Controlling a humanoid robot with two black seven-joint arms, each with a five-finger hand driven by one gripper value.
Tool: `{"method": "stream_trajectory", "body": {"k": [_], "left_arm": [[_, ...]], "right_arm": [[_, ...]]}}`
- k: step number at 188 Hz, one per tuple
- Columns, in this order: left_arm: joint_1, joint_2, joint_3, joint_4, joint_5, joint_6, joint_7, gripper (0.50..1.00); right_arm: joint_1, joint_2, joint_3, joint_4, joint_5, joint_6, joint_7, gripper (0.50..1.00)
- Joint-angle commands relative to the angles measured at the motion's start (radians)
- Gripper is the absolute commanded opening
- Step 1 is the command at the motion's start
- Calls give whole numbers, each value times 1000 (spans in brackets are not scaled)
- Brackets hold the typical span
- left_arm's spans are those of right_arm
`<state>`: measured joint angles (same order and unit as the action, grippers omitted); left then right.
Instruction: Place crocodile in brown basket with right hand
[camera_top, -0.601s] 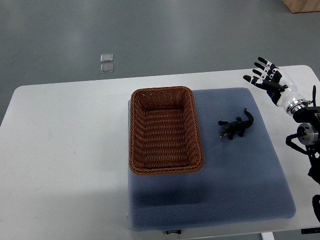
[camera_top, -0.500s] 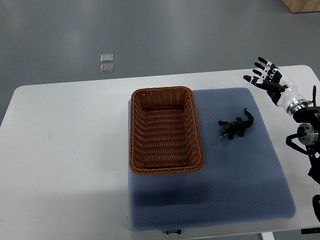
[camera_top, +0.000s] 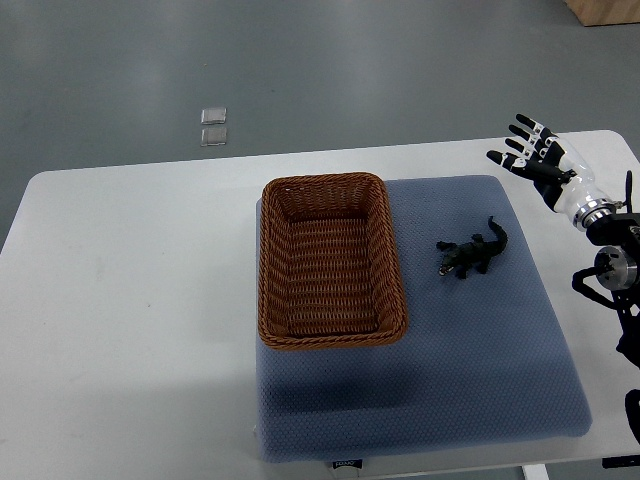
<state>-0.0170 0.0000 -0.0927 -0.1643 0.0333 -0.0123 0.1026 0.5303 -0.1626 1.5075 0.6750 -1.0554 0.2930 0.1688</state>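
Note:
A small dark toy crocodile (camera_top: 472, 253) lies on the blue-grey mat (camera_top: 480, 360), its snout toward the basket and its tail curling up to the right. Left of it stands the brown wicker basket (camera_top: 270, 270), rectangular, with nothing inside. My right hand (camera_top: 532, 158) hovers at the table's far right, above and to the right of the crocodile and well apart from it. Its fingers are spread and it holds nothing.
The mat rests on a white table (camera_top: 120, 300). Two small clear squares (camera_top: 213, 127) lie on the grey floor beyond the table's far edge. My right arm's dark linkage (camera_top: 612, 275) runs down the right edge.

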Motion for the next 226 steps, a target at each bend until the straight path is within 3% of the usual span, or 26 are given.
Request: {"method": "stream_trajectory", "body": {"k": [1, 226], "left_arm": [[-1, 0, 2, -1, 0, 0, 0, 1000], [0, 0, 2, -1, 0, 0, 0, 1000]], "right_arm": [[0, 0, -1, 0, 0, 0, 0, 930], [17, -9, 0, 0, 0, -15, 2, 930]]}}
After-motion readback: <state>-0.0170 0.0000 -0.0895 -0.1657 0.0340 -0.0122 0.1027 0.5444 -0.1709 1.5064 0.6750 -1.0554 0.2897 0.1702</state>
